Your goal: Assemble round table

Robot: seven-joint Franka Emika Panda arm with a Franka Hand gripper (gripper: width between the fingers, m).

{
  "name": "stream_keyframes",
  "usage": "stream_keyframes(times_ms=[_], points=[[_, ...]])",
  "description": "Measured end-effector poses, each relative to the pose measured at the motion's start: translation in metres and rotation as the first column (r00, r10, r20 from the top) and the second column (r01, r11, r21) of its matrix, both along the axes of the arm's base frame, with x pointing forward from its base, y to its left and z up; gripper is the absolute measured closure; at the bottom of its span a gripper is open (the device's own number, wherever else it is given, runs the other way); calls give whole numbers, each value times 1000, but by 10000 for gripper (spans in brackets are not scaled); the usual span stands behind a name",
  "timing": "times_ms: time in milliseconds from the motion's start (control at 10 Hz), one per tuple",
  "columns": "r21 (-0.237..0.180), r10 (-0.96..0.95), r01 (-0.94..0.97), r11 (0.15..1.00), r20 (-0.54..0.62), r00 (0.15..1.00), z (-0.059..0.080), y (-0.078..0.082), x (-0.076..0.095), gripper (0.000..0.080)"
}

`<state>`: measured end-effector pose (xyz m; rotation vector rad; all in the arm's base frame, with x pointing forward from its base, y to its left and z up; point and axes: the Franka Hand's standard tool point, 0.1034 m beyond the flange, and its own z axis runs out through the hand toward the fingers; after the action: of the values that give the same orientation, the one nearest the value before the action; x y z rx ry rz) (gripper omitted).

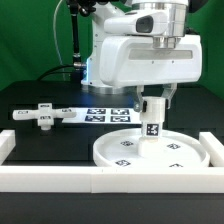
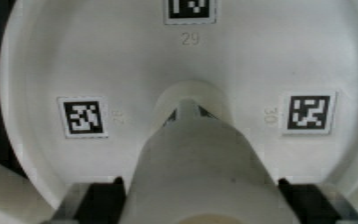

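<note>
White leg point(image 1: 152, 125) stands on the disc point(image 1: 105, 152) just below the pincer point(image 1: 153, 102), which is closed around it. If the pincer tilts, I think the leg may seat crooked.

A white leg point(image 2: 197, 150) stands on the rimmed round disc point(image 2: 69, 55), clasped between the jaws, whose dark pads point(image 2: 101, 198) meet its sides. Three black-and-white square tags point(image 2: 83, 115) show on the disc around it.

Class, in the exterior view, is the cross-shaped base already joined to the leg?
No: the base lies on the table at the exterior view's left, well apart from the leg standing upright on the disc.
</note>
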<state>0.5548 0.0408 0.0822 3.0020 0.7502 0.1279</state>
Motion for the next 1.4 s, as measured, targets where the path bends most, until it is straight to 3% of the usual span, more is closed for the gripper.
stream_keyframes(times_ms=[200,400,800,1100,1400], points=[[40,-264,263,964,-2,965,0,0,-3,393],[81,-520,520,850,-23,854,-1,0,-3,393],[105,-713,714,693,-50,699,-1,0,-3,393],[120,-841,843,525,-83,535,-1,0,-4,393],[132,-950,956,262,-139,279,-2,0,-5,393]])
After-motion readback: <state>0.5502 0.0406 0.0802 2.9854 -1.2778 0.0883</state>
